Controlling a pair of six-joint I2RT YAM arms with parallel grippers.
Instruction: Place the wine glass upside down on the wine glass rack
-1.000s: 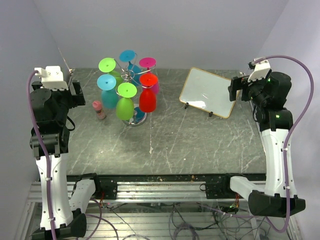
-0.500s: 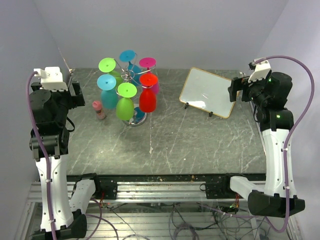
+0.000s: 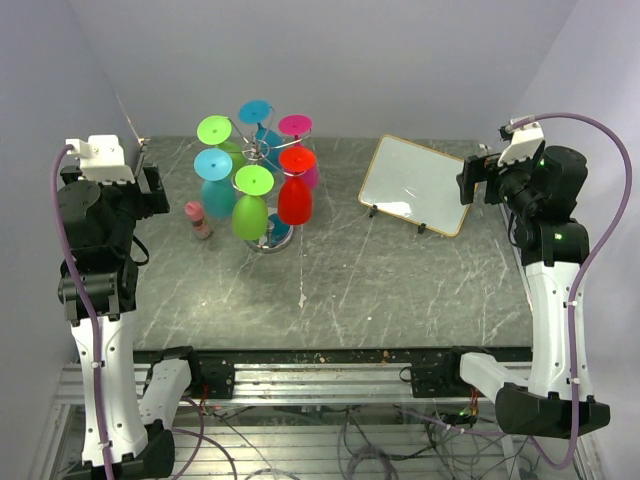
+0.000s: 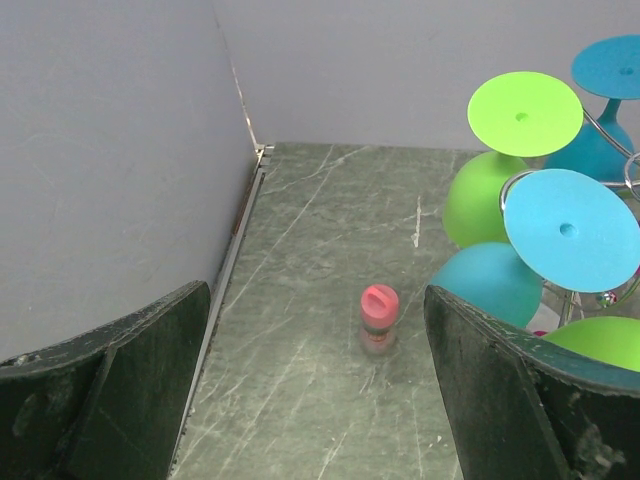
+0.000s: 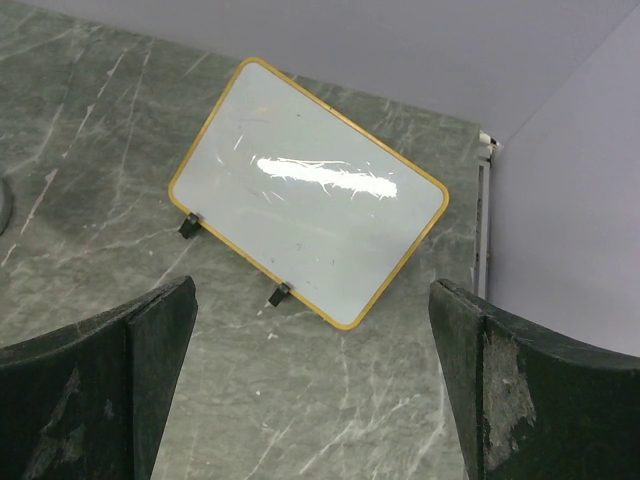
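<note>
Wine glasses [image 3: 294, 200] hang bowl-down on rack [image 3: 263, 150]; stems vertical, feet up.

A small pink-capped bottle [image 4: 379, 318], perhaps a spice shaker, stands upright on the grey-green marbled table [image 3: 400, 280] toward its left rear. A gold-framed whiteboard [image 5: 308, 193] sits tilted on two black feet at the right rear.

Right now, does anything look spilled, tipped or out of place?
Nothing stands out. The glasses hang upside down on the wine glass rack, the pink bottle stands upright, and the whiteboard sits propped on its feet.
</note>
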